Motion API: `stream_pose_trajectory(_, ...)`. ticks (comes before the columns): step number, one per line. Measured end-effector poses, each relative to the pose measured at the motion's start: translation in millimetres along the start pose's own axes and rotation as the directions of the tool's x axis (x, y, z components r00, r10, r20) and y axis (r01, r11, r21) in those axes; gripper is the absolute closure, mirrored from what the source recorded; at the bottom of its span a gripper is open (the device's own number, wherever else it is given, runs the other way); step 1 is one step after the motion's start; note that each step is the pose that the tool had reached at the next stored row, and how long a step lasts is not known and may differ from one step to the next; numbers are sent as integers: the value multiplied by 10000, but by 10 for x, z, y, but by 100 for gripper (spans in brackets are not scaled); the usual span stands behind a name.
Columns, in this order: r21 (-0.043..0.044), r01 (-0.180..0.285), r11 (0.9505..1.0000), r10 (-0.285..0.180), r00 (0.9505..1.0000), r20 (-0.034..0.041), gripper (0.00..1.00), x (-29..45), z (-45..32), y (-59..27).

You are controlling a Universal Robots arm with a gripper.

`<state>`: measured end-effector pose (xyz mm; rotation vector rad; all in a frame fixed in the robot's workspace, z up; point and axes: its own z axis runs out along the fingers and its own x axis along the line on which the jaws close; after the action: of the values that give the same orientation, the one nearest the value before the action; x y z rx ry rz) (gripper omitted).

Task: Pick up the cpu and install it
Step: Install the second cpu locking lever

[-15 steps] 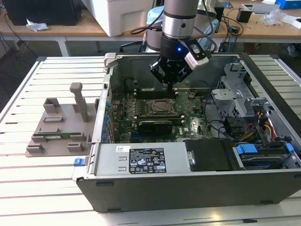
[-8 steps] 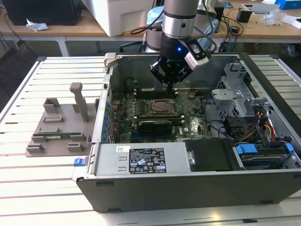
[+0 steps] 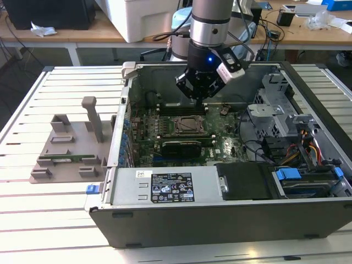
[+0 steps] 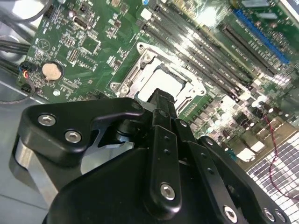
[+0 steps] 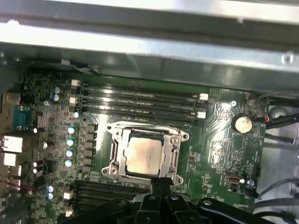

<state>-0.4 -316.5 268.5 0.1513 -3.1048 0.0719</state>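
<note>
Cpu (image 5: 145, 155) lies inside socket frame (image 5: 117, 158) on motherboard (image 5: 219, 149), silvery top up, apparently seated flat. Gripper (image 3: 199, 94) hovers above board inside computer case (image 3: 165, 190), just off socket; fingers (image 5: 161, 186) pressed together, clenched on nothing.

Judgement: placing looks done; good practice is to check that chip sits level, all edges inside frame, no corner riding up.

Arm comes down vertical from above, wrist pointing straight at board. Grey tray (image 3: 66, 148) sits on table (image 3: 33, 220), on exterior view's left.
</note>
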Motion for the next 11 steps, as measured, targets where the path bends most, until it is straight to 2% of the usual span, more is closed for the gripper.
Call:
stream_pose_trajectory(3, -64, 2, 10000, -2, 10000, 6, 89, 8, 5, -84)
stream_pose_trajectory(4, -210, 6, 9998, -6, 10000, 20, 89, 10, 6, -106)
stream_pose_trajectory(5, -441, 13, 9990, -11, 10000, 44, 89, 12, 8, -121)
stream_pose_trajectory(6, -921, 32, 9957, -24, 10000, 92, 89, 14, 9, -145)
stream_pose_trajectory(7, -1239, 46, 9923, -31, 9999, 124, 89, 16, 11, -163)
stream_pose_trajectory(8, -1287, 47, 9917, -31, 9999, 129, 89, 20, 14, -184)
stream_pose_trajectory(11, -1284, 47, 9917, -31, 9999, 128, 89, 33, 23, -220)
